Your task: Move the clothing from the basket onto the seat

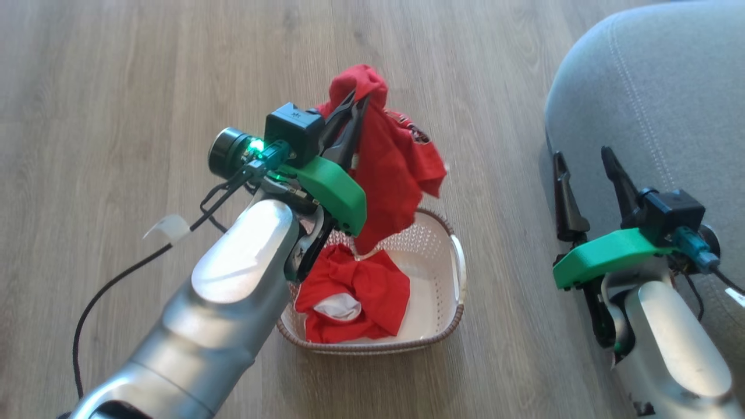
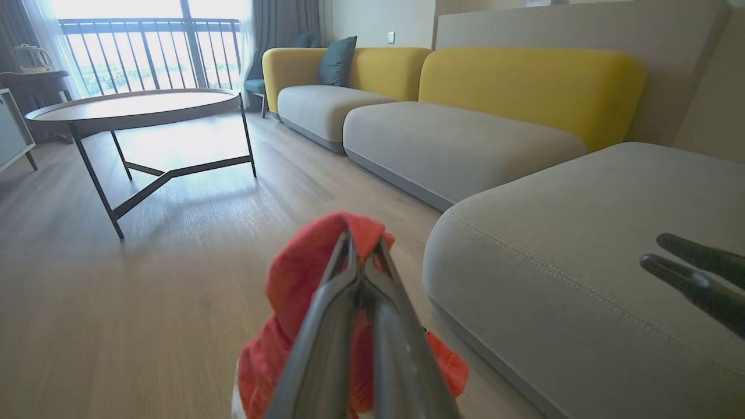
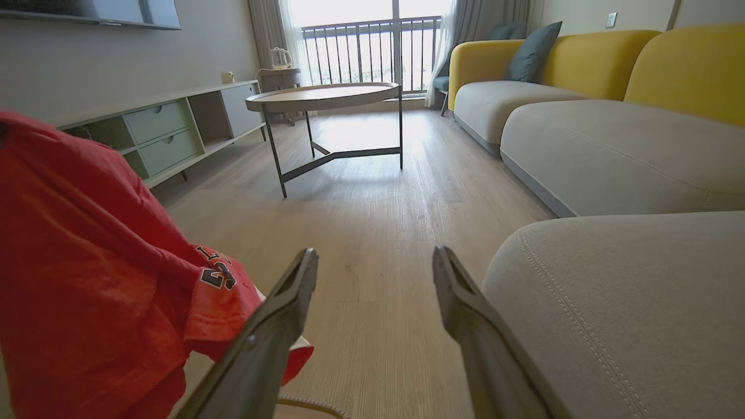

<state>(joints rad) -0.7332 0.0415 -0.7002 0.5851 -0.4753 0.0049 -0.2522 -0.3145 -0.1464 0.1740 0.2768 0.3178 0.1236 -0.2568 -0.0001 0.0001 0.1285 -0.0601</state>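
A red garment [image 1: 390, 169] is held pinched in the closed left pincer [image 1: 359, 100] and hangs above the basket [image 1: 458, 262], its lower hem just over the far rim. A second red garment [image 1: 355, 291] is seen lying inside the basket. Bare wooden floor [image 1: 512, 174] is open between the basket and the rounded edge of the grey seat [image 1: 652, 87]. The right pincer [image 1: 582, 154] is spread wide and empty at that seat edge. A round table [image 2: 134, 105] is seen well apart, farther along the floor.
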